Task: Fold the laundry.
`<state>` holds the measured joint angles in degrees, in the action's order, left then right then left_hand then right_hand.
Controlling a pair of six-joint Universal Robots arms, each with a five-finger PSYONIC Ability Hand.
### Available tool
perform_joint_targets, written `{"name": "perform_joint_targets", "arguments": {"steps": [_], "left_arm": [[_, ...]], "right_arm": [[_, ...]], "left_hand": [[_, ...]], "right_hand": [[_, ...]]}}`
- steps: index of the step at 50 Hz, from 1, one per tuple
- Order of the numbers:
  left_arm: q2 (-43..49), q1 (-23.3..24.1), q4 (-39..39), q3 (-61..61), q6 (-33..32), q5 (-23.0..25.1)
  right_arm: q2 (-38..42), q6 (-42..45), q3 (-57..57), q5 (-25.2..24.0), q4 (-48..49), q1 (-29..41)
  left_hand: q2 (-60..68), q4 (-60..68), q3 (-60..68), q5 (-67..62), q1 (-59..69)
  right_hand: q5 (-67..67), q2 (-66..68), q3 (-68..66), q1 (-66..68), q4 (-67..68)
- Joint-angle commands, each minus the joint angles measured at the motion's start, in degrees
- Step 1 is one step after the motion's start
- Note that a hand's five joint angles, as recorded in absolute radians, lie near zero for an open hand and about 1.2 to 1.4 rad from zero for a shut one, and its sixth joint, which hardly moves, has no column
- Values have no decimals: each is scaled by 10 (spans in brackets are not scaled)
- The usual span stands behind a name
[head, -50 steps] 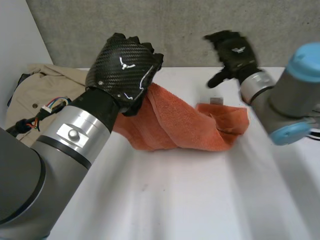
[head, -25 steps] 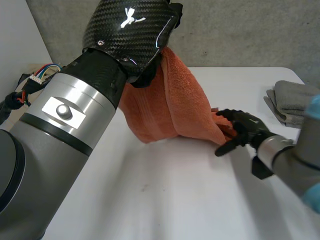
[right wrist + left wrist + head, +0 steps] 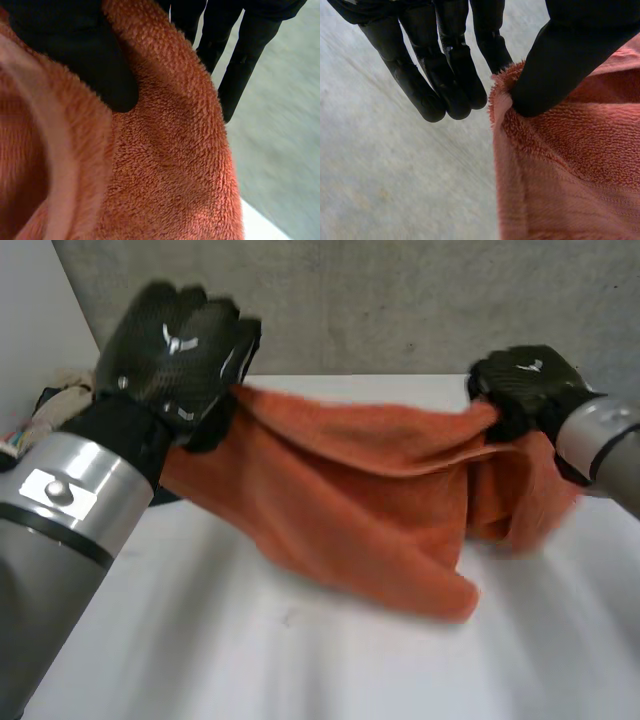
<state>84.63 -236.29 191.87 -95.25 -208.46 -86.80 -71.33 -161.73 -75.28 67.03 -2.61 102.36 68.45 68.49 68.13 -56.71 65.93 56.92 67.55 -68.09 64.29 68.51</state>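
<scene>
Grey concrete wall [image 3: 400, 300] backs the white desk [image 3: 300, 670], above whose middle an orange towel [image 3: 350, 500] hangs stretched between both hands, its slack sagging toward the desk. The left hand [image 3: 175, 350] pinches one towel corner between thumb and finger toward the left edge. The right hand [image 3: 525, 385] clamps the other end near the right edge.

The orange terry towel [image 3: 350, 490] is hanging spread between the black left hand [image 3: 175, 355], pinching its upper left corner, and the black right hand [image 3: 525, 385], clutching its right end. It is sagging toward the white tabletop [image 3: 300, 660] below. A crumpled beige garment [image 3: 62, 385] is lying behind the left arm.
</scene>
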Motion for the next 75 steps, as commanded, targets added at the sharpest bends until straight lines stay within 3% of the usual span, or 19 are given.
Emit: {"name": "perform_joint_targets", "arguments": {"steps": [1,5,6,9,12,19,24,28,30,34,41,48,58,63,66,75], "left_arm": [[2,-31,-3,-65,32,6],[15,-38,-3,-92,56,8],[18,-39,-4,-93,60,7],[26,-39,-6,-97,67,6],[26,-40,-6,-97,69,7],[24,-39,-6,-85,67,8],[15,-37,-6,-76,67,8],[11,-37,-6,-72,67,9],[11,-37,-7,-71,66,9],[13,-39,-7,-70,65,11],[15,-52,-5,-69,64,11],[25,-80,-4,-68,64,18],[76,-115,-3,-51,67,41],[120,-127,-3,-25,67,43],[143,-130,-6,-7,67,43],[160,-127,-10,4,67,39]], "right_arm": [[145,31,167,-101,-95,14],[245,115,241,-103,-153,21],[256,130,246,-103,-163,22],[276,181,251,-100,-198,28],[267,187,244,-90,-213,30],[163,28,159,-38,-204,23],[70,-78,52,47,-177,-10],[43,-68,-10,114,-167,-23],[34,-41,-41,141,-168,-27],[32,2,-88,164,-165,-30],[71,12,-124,170,-93,-28],[123,8,-99,181,-29,-23],[183,9,-41,184,-47,-16],[184,4,-22,182,-63,-15],[176,-3,-16,184,-92,-14],[145,-25,-41,159,-132,-15]], "left_hand": [[115,115,119,-133,141],[115,115,119,-133,141],[115,115,119,-133,141],[115,115,119,-133,141],[115,115,119,-133,141],[115,115,119,-133,141],[115,115,119,-133,141],[115,115,119,-133,141],[115,115,119,-133,141],[115,115,119,-133,141],[115,115,119,-133,141],[115,115,119,-133,141],[115,115,119,-133,141],[115,115,119,-133,141],[115,115,119,-133,141],[115,115,119,-133,141]], "right_hand": [[131,125,-119,157,115],[131,125,-119,157,115],[26,19,-14,52,10],[-569,-575,581,-543,-585],[-569,-575,581,-543,-585],[-569,-575,581,-543,-585],[-569,-575,581,-543,-585],[-569,-575,581,-543,-585],[-506,-512,517,-479,-522],[-458,-464,470,-432,-474],[-446,-453,458,-420,-462],[-304,-310,315,-277,-320],[-135,-142,147,-109,-151],[-155,-161,167,-129,-171],[-323,-329,335,-297,-339],[-324,-330,335,-297,-340]]}}
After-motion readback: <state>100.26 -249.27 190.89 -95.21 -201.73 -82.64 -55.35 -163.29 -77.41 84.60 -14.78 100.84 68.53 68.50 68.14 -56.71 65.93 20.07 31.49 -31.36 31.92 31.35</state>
